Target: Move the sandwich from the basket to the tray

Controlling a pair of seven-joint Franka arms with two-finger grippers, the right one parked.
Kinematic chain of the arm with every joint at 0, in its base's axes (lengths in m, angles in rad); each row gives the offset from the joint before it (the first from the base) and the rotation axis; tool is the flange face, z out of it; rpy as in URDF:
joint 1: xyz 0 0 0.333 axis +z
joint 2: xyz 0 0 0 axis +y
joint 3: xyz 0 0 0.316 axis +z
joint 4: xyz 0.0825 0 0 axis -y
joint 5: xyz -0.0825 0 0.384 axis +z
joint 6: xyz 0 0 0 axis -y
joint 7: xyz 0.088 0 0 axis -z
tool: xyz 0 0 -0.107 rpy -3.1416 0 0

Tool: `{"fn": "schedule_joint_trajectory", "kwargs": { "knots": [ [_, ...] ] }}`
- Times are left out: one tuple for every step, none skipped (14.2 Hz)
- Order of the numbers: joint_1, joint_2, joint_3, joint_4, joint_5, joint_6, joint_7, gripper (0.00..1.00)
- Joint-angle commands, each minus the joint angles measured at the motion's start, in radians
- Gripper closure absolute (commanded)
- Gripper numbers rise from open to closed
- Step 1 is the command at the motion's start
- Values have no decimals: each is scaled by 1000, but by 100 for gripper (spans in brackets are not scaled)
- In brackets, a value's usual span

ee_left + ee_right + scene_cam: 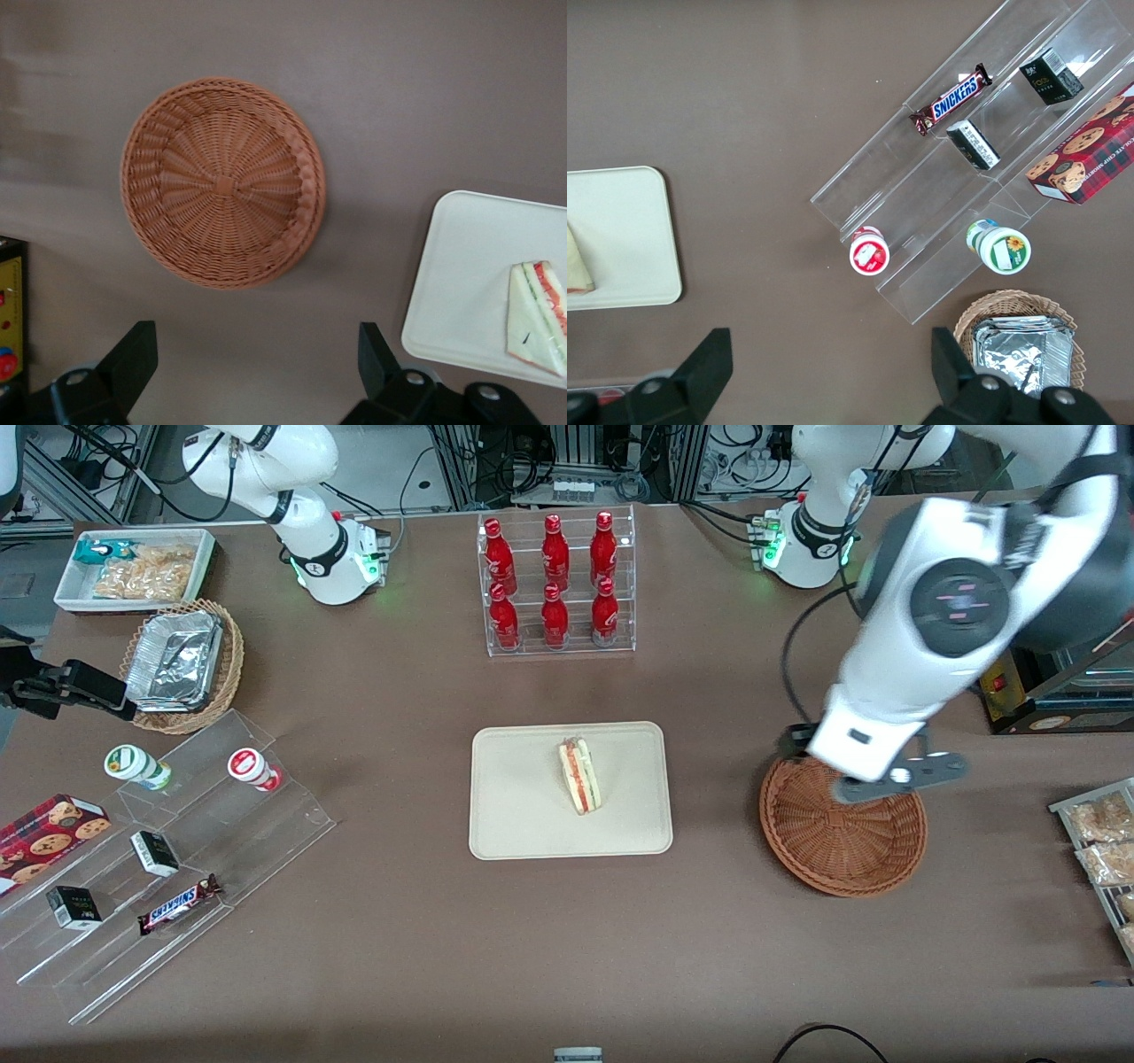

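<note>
Brown bench (399, 921) surface carries everything here. At its middle lies the cream-beige tray (523, 815), and the sandwich (579, 775) rests on it, a pale wedge showing red and orange filling, lying near the middle of the tray. The reddish-brown woven basket (842, 841) sits on the bench toward the working arm's end, well apart from the tray, and its woven floor is bare in the left wrist view (223, 183). That view also shows the tray's rounded corner (461, 266) with the sandwich (536, 314) on it.

The left arm's hand (873, 775) hangs above the basket's rim, on the side farther from the front camera. Its two black fingers (131, 363) are spread wide apart with nothing between them.

Farther from the front camera than the tray stands a clear rack of red bottles (555, 584). Toward the parked arm's end are a clear stepped display stand (177, 850) holding a chocolate bar (177, 905) and small boxes, a tan wicker basket of foil containers (182, 664), and a white bin of snack packets (137, 567).
</note>
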State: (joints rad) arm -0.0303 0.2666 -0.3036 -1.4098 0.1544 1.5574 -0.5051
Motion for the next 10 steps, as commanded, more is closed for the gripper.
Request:
{"fn": "schedule_joint_trajectory", "kwargs": {
  "knots": [
    [81, -58, -9, -38, -35, -45, 94, 0],
    [89, -75, -8, -38, -33, -65, 117, 0],
    [93, -89, -8, -37, -35, -85, 140, 0],
    [104, -104, -8, -37, -35, -106, 155, 0],
    [107, -122, -8, -40, -36, -123, 158, 0],
    [109, -130, -8, -37, -38, -140, 158, 0],
    [118, -136, -8, -32, -38, -158, 160, 0],
    [121, -145, -8, -37, -42, -164, 165, 0],
    [130, -164, -6, -47, -71, -164, 207, 0],
    [150, -176, -6, -63, -96, -166, 267, 0]
  ]
}}
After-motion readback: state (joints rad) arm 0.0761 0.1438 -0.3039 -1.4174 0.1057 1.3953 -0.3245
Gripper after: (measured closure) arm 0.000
